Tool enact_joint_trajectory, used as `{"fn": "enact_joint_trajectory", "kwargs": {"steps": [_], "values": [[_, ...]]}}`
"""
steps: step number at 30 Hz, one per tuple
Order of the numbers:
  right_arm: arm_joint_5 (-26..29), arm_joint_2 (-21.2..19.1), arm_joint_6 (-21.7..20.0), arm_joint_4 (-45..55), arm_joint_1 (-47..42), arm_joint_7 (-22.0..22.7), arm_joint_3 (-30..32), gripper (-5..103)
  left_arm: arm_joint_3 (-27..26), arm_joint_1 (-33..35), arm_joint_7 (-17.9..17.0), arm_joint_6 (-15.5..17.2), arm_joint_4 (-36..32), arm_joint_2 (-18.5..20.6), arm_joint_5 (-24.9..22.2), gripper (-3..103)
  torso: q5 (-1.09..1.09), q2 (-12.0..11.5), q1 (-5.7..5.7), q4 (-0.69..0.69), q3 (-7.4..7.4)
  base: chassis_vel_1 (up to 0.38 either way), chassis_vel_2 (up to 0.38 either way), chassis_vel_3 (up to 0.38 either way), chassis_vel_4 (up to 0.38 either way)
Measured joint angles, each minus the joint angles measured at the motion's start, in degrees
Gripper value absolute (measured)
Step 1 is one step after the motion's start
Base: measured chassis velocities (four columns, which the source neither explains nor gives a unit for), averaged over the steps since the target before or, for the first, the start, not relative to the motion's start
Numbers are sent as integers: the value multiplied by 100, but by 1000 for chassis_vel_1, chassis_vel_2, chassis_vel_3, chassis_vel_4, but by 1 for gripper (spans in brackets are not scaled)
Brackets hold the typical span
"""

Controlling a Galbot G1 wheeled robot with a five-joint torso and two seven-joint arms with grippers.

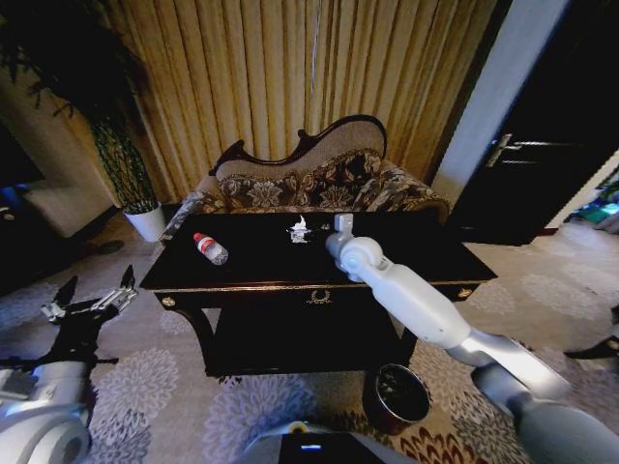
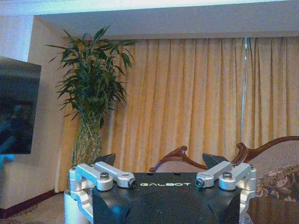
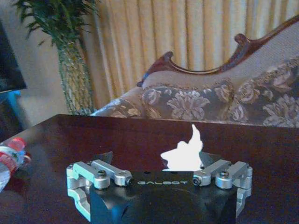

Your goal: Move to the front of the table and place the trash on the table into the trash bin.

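Observation:
The dark glossy table (image 1: 426,253) stands in front of me. A crumpled white tissue (image 1: 299,230) lies near its far middle, and a clear bottle with a red cap (image 1: 210,248) lies on its side toward the left. My right arm reaches over the table, with its gripper (image 1: 329,230) right beside the tissue. In the right wrist view that gripper (image 3: 156,158) is open, the tissue (image 3: 184,151) sits just ahead between its spread fingers, and the bottle (image 3: 9,156) shows off to one side. My left gripper (image 1: 92,300) is held out level, open and empty, above table height and left of the table. The trash bin (image 1: 397,396) stands on the carpet near the table's front right.
A carved floral sofa (image 1: 319,184) stands right behind the table, before gold curtains. A tall plant in a white pot (image 1: 147,220) stands at the back left. A dark door (image 1: 542,145) is at the right. Patterned carpet lies open on both sides of the table.

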Motion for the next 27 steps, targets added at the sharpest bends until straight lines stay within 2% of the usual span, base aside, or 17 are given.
{"fn": "enact_joint_trajectory", "kwargs": {"steps": [4, 11, 21, 27], "values": [[177, 189, -73, -116, 95, 225, -9, 100, 4, 1, 7, -1, 0, 2, 1, 100, 0, 0, 0, 0, 0, 0, 0, 0, 0], [361, 417, -82, -337, 401, 238, -91, 100, -2, 5, 22, -14, 0, -7, 0, 100, 0, 0, 0, 0, 0, 0, 0, 0, 0], [410, 820, -194, -788, 765, 278, -313, 100, -66, 16, 26, -30, 0, -1, -38, 100, 0, 1, 0, 1, 0, 0, 0, 0, 0], [390, 1080, -377, -1166, 897, 555, -359, 100, -72, 13, 26, -35, 0, 0, -51, 100, 0, 1, 0, 1, 0, 0, 0, 0, 0]]}}
